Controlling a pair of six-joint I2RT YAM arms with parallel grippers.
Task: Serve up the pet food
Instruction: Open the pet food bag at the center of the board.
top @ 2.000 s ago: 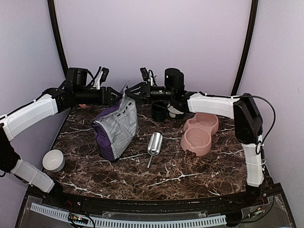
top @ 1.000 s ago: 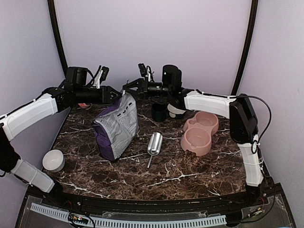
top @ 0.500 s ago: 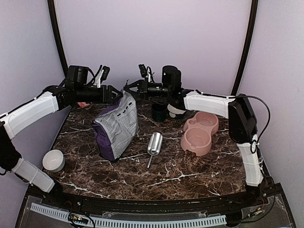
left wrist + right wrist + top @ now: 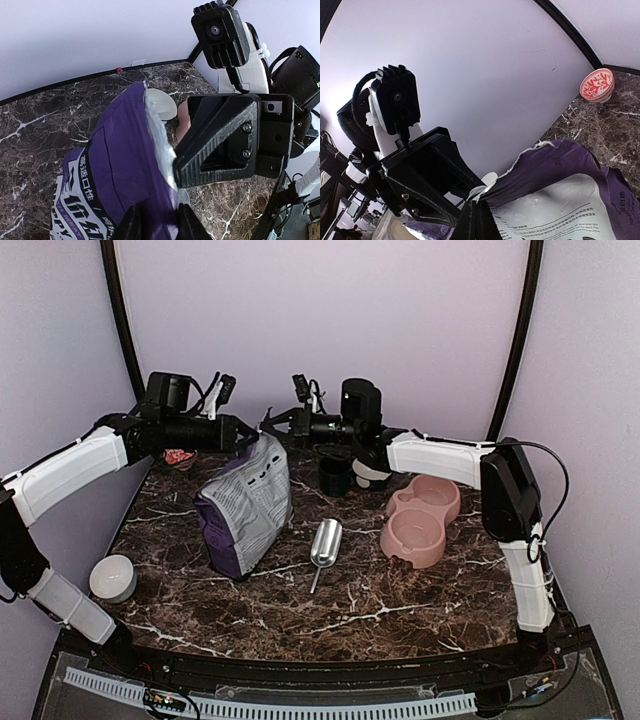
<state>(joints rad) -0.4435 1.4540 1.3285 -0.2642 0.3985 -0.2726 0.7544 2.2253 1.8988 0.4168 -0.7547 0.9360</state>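
Early stage: left gripper (image 4: 249,442) closes on and right gripper (image 4: 266,428) pinches the bag (image 4: 245,505) top, upper centre. Kibble unseen, presumably inside. Bowl (image 4: 420,522) at right unfilled, scoop (image 4: 325,542) untouched.

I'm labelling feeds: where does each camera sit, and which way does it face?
Top external: above and behind, looking down on the marble table; left arm and right arm show.
Left wrist: wrist-mounted, looking along the left fingers parted around the purple bag; right fingers opposite.
Right wrist: mirrored, along the right fingers; left fingers opposite.
Shared: all show the purple bag.
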